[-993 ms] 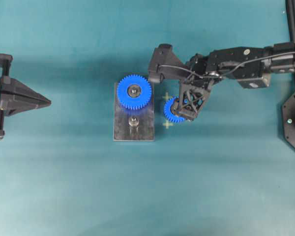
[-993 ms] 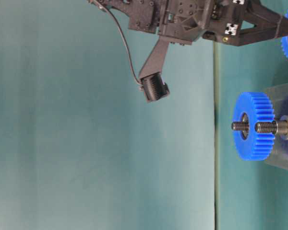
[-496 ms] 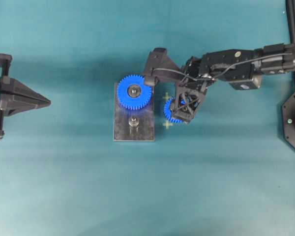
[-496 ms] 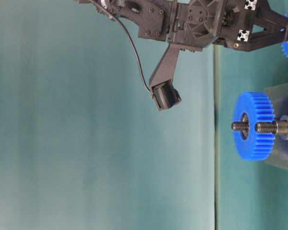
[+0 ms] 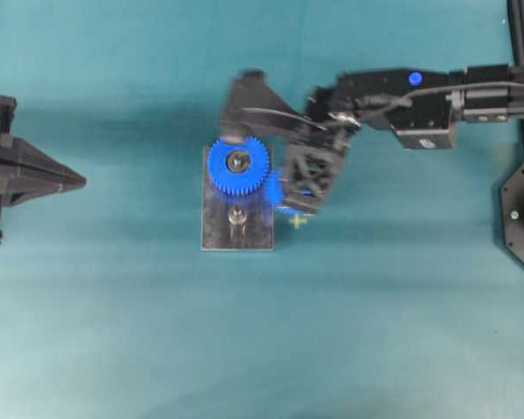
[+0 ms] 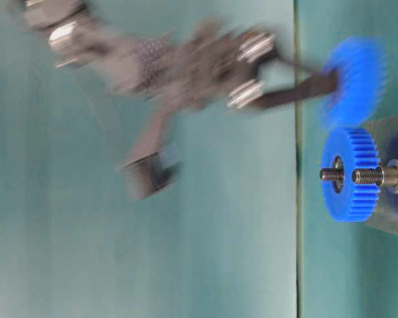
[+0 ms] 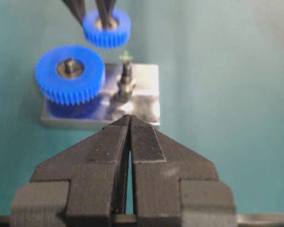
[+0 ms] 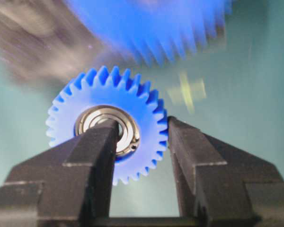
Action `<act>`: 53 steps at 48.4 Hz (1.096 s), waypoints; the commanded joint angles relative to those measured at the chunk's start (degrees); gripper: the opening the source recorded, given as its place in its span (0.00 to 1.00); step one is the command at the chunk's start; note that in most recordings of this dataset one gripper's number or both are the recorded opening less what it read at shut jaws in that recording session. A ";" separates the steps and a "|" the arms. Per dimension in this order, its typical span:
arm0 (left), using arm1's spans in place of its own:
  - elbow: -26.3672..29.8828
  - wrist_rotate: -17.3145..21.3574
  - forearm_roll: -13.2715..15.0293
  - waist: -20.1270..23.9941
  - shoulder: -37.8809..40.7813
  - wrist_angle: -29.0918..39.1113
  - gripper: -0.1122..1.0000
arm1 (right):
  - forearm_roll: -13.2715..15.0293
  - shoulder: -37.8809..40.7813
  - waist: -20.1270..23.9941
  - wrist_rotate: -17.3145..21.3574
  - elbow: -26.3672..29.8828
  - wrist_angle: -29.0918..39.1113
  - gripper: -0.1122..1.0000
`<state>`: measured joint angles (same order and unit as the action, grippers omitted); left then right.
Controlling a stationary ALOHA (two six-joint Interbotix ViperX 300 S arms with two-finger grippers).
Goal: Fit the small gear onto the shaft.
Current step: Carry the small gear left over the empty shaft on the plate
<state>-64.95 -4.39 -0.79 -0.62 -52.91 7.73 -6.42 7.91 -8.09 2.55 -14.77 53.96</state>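
Right wrist view shows the right gripper (image 8: 137,142) clamped on the small gear (image 8: 106,127), one finger in its hub, one outside the rim. It hangs just right of the plate (image 5: 258,236); centre the bore over the shaft (image 5: 237,215), then lower straight.

No writing, brand or number can be read in any view. The only sign is a small pale-yellow cross (image 5: 298,221) marked on the teal tabletop (image 5: 157,332) just beside the grey plate (image 5: 218,236) (it also shows in the left wrist view and, blurred, in the right wrist view); a second such cross lies under the arm.
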 commanded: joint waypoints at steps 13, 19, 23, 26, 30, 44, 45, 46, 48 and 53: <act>0.53 -1.05 -0.09 0.00 -0.44 -0.53 0.10 | -0.09 6.68 3.78 -0.70 16.35 6.24 0.41; 0.62 -0.97 -0.09 0.00 -0.62 -0.35 0.10 | 0.00 9.32 3.87 -1.58 18.63 7.65 0.41; 0.53 -0.97 -0.09 0.09 -0.70 -0.26 0.10 | 0.09 10.37 3.69 -2.11 19.34 8.35 0.41; 0.53 -0.97 -0.09 0.00 -0.70 -0.26 0.10 | 0.09 10.99 3.60 -2.20 19.69 8.70 0.41; 0.53 -0.97 -0.09 0.09 -0.70 -0.26 0.10 | 0.09 11.43 3.60 -2.29 19.69 8.96 0.41; 0.53 -0.97 -0.09 0.00 -0.70 -0.26 0.10 | -0.18 11.95 3.60 -2.55 19.42 9.58 0.41; 0.53 -0.97 -0.09 0.09 -0.70 -0.26 0.10 | -0.26 11.95 3.60 -2.46 19.42 9.67 0.41; 0.44 -0.97 -0.09 0.00 -0.70 -0.26 0.10 | -0.44 12.04 3.69 -2.55 19.51 9.84 0.41; 0.44 -0.97 -0.09 0.09 -0.70 -0.26 0.10 | -0.79 12.13 3.78 -2.55 19.69 9.93 0.41; 0.44 -0.97 -0.09 0.00 -0.70 -0.26 0.10 | -1.58 12.22 3.87 -2.55 19.78 10.11 0.41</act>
<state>-65.13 -5.36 -0.70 -0.62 -53.88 7.73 -7.29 21.18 -4.57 0.70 3.69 63.98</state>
